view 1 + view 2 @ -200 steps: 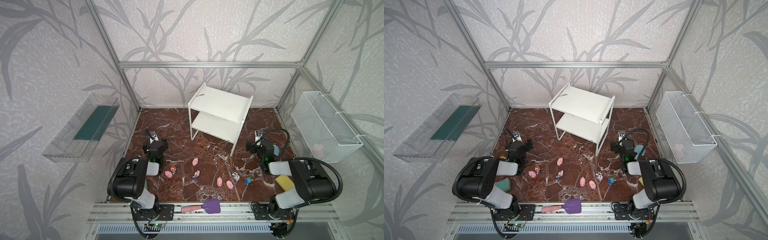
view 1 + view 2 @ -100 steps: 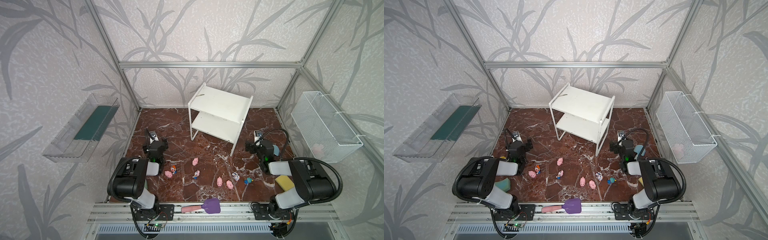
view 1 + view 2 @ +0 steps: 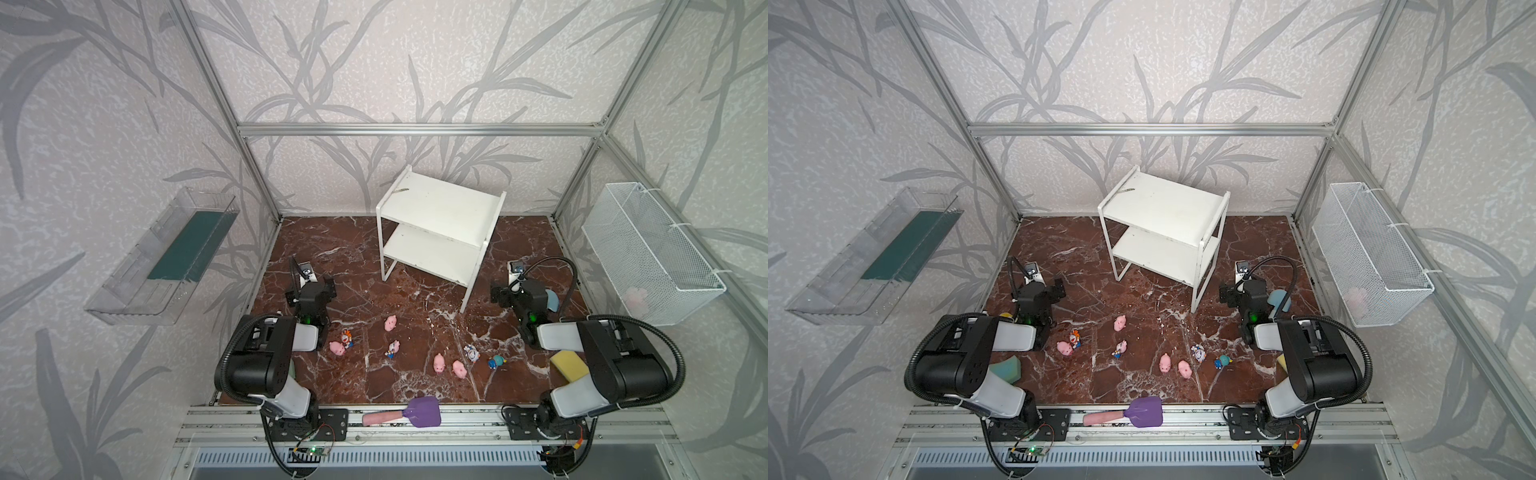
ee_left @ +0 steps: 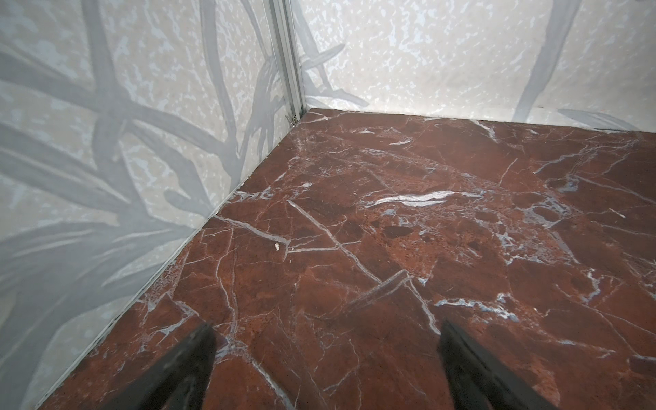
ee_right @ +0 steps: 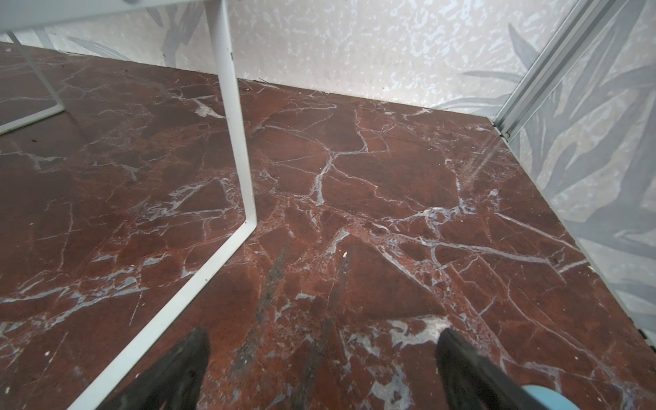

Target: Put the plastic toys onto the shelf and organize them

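Eight toys (image 3: pixel 390 323) are still lying off the shelf (image 3: pixel 440 203) (nothing shifting); your left gripper (image 4: pixel 326 333) and right gripper (image 5: pixel 323 337) are gaping empty.

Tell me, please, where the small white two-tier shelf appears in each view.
In a top view: small white two-tier shelf at back centre.
In a top view: shelf at back centre too.
Left wrist: not in it.
Right wrist: only its white metal leg frame.
Shared landmark: red-brown marble tabletop.
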You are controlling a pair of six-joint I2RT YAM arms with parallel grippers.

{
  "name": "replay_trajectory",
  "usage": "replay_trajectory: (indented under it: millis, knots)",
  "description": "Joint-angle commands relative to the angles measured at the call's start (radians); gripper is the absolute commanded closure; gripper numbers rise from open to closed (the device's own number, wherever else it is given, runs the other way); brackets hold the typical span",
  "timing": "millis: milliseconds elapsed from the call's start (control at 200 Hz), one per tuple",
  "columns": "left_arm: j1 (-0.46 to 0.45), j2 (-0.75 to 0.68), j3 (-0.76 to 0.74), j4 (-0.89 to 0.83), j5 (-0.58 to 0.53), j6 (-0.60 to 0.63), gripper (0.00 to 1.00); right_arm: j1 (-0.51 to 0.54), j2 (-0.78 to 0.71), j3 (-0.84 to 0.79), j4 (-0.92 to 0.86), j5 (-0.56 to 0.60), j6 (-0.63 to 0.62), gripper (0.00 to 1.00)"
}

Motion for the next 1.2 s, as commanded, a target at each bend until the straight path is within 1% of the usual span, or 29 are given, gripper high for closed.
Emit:
replay_trajectory:
  millis: [0, 170, 200, 265, 350, 390, 425, 460, 520, 590, 690, 805, 910, 1000, 1099, 1144, 1194]
  knots:
    - [0.003, 0.009, 0.007, 0.028, 0.002, -0.007, 0.01, 0.003, 0.003, 0.021, 0.004, -0.001, -0.005, 0.01]
    - [0.003, 0.007, 0.005, 0.033, 0.006, -0.002, 0.01, 0.003, 0.003, 0.021, 0.004, -0.001, -0.005, 0.01]
    - [0.0, -0.008, 0.013, 0.008, 0.007, 0.003, 0.01, 0.003, 0.003, 0.021, 0.004, -0.001, -0.005, 0.01]
    - [-0.005, -0.06, 0.046, -0.101, 0.0, 0.004, 0.01, 0.003, 0.003, 0.021, 0.004, -0.001, -0.005, 0.01]
    - [-0.007, -0.133, 0.145, -0.369, -0.03, -0.02, 0.01, 0.003, 0.003, 0.021, 0.004, -0.001, -0.005, 0.01]
    - [-0.008, -0.154, 0.184, -0.47, -0.016, -0.009, 0.01, 0.003, 0.003, 0.02, 0.004, -0.001, -0.005, 0.01]
    - [-0.008, -0.165, 0.207, -0.524, -0.006, -0.001, 0.01, 0.003, 0.003, 0.021, 0.004, -0.002, -0.005, 0.01]
    - [-0.012, -0.172, 0.217, -0.54, -0.026, -0.012, 0.01, 0.003, 0.003, 0.021, 0.004, -0.002, -0.005, 0.01]
    - [-0.022, -0.195, 0.241, -0.609, -0.082, -0.061, 0.01, 0.004, 0.003, 0.021, 0.004, -0.001, -0.005, 0.01]
    - [-0.029, -0.224, 0.287, -0.738, -0.119, -0.142, 0.01, 0.003, 0.003, 0.021, 0.004, -0.001, -0.004, 0.01]
    - [-0.043, -0.264, 0.342, -0.918, -0.162, -0.261, 0.01, 0.004, 0.005, 0.024, -0.001, 0.001, -0.001, 0.01]
    - [-0.062, -0.311, 0.371, -1.093, -0.193, -0.399, 0.01, 0.003, 0.004, 0.024, -0.001, 0.001, -0.001, 0.01]
    - [-0.082, -0.349, 0.402, -1.258, -0.181, -0.527, 0.01, 0.003, 0.005, 0.024, -0.001, 0.002, -0.001, 0.01]
    - [-0.099, -0.373, 0.449, -1.417, -0.147, -0.605, 0.01, 0.003, 0.005, 0.027, -0.006, 0.005, 0.003, 0.01]
    - [-0.116, -0.395, 0.491, -1.541, -0.078, -0.609, 0.01, 0.003, 0.006, 0.028, -0.007, 0.005, 0.002, 0.01]
    - [-0.124, -0.408, 0.492, -1.567, -0.039, -0.608, 0.01, 0.003, 0.005, 0.028, -0.007, 0.005, 0.002, 0.01]
    - [-0.127, -0.423, 0.488, -1.581, 0.028, -0.6, 0.01, 0.002, 0.006, 0.028, -0.007, 0.0, 0.003, 0.01]
